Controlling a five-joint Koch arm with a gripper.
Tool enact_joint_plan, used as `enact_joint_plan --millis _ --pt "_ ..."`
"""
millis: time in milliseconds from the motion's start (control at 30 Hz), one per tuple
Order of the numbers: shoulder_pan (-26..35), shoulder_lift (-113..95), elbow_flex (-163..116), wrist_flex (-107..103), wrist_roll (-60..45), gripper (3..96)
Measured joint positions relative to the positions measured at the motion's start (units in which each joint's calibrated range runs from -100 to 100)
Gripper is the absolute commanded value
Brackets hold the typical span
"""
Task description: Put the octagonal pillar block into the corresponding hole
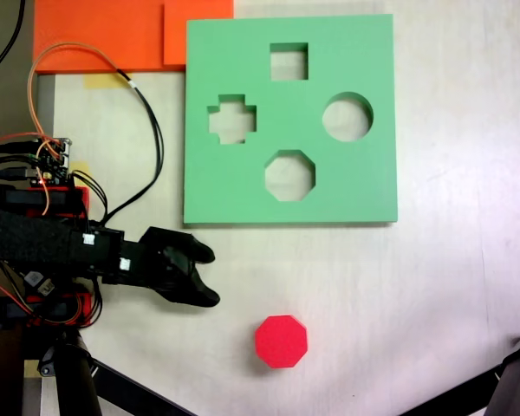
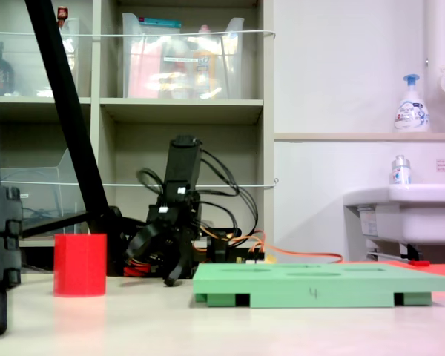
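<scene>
The red octagonal pillar block stands upright on the pale table, near the first exterior view's bottom centre; in the second exterior view it stands as a red block at the left. The green foam board lies flat beyond it, and its eight-sided hole is empty. My black gripper is open, its jaws spread wide, up and to the left of the block and apart from it. In the second exterior view the gripper hangs low between the block and the board.
The board also has a square cutout, a round cutout and a cross cutout. Orange foam sheets lie at the first exterior view's top left. Loose wires trail beside the arm's base. Tripod legs stand at the bottom corners.
</scene>
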Motion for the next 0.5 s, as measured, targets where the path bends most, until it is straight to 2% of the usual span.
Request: enact_joint_plan --millis 100,233,400,500 --pt "-1.42 0.0 7.55 -10.87 6.2 48.3" --pt "-1.56 0.14 23.71 -41.21 12.6 46.8" --pt "-1.12 1.09 49.78 -66.18 14.31 46.5" --pt "-1.03 12.45 70.85 -82.62 14.26 44.4"
